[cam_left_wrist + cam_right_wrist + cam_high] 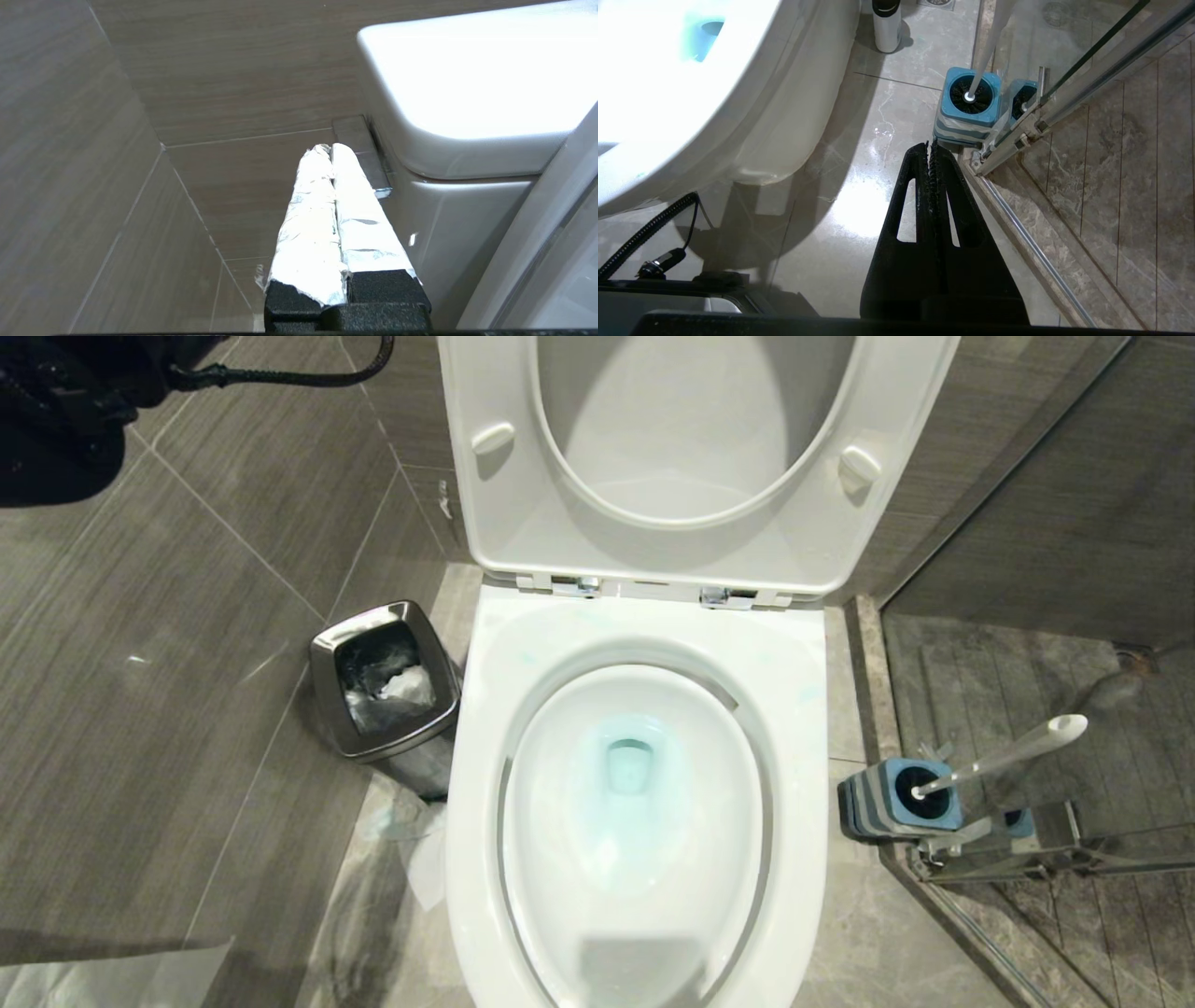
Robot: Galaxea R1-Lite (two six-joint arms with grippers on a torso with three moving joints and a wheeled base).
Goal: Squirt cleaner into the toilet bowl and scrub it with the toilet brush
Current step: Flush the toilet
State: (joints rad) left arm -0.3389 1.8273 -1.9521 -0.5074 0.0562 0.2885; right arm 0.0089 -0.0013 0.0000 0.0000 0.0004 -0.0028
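Two grippers, both pinched together on nothing. Right gripper (pixel 930 145) hangs low with the brush (pixel 969 96) just past its tips in its holder (pixel 966 122), beside the glass door (pixel 1087 56), so a sloppy grab could tip it. Left gripper (pixel 331 150) points near the tank (pixel 467 93), the bowl (pixel 635 803) tinted blue.

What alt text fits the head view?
Open white toilet bowl with blue-tinted water, seat and lid raised. A toilet brush stands in its blue-topped holder on the right; a steel waste bin sits on the left.
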